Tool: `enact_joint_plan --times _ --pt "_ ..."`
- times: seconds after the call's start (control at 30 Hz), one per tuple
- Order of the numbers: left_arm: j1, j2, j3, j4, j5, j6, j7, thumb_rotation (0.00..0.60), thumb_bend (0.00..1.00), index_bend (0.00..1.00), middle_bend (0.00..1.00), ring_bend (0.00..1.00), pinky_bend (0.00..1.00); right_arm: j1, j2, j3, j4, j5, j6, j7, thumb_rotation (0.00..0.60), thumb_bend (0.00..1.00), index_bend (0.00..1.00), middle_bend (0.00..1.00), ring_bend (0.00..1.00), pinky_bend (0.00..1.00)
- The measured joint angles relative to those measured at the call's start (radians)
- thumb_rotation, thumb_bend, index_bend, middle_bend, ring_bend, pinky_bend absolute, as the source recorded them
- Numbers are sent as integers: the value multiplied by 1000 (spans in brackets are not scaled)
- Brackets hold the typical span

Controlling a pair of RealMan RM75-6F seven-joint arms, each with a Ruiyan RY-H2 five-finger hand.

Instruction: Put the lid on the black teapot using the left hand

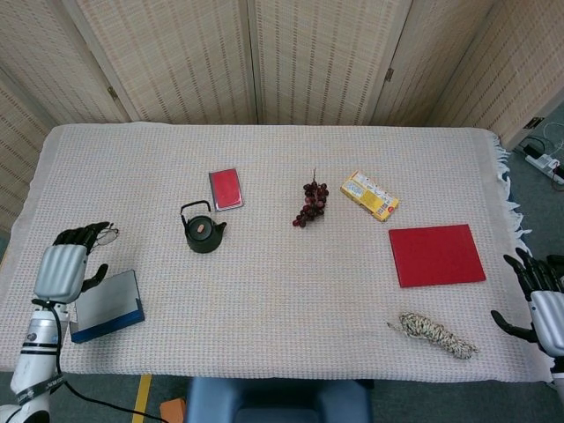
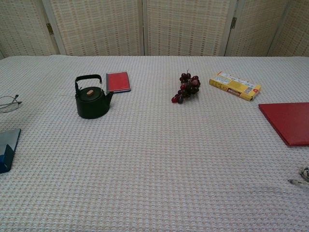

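Already the lid (image 2: 90, 92) appears to sit on the black teapot (image 1: 203, 236), its small tan knob showing on top in both views, so I would judge the task done or very nearly so. The teapot stands left of the middle of the bench (image 1: 282, 308), handle upright, spout pointing right, just near of a small red booklet (image 1: 226, 188).

The left hand (image 1: 69, 262) hangs over the left edge of the bench, empty, its dark fingers apart and slightly curled. The teapot lies to its right and a little farther away, well apart from it. This is much the nearer hand; the right hand (image 1: 542, 304) hovers off the right edge of the bench, fingers spread and holding nothing, with the whole width of the cloth between it and the pot. Neither hand shows in the chest view. If the lid needed any settling, I reckon the left hand would have to travel right and slightly away, coming down over the pot from above, clear of the raised handle.

A pair of glasses (image 2: 7, 103) lies just by the left hand, and a grey and blue box (image 1: 106, 306) just near of it. Farther right lie a bunch of dark grapes (image 1: 310, 204), a yellow packet (image 1: 369, 195), a red folder (image 1: 436, 255) and a coil of rope (image 1: 434, 333). The packet carries printing, but it is too small to read.
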State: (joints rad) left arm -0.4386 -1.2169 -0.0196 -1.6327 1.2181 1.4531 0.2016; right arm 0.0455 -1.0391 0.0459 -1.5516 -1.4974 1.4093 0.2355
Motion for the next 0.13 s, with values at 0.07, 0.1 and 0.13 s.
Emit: enact_joint_plan --times 0.07,0.1,0.13 --pt "36 1 18 15 23 28 -1 600 283 159 198 206 188 9 -7 1 2 -4 -5 -3 600 290 50 23 4 0" --pt "50 2 25 18 32 38 0 600 283 159 196 203 180 10 -10 1 3 -6 -3 -7 600 290 50 29 6 0" --pt "68 6 33 20 44 50 0 600 283 159 195 202 173 10 -14 3 3 -8 1 -13 600 290 50 35 5 0"
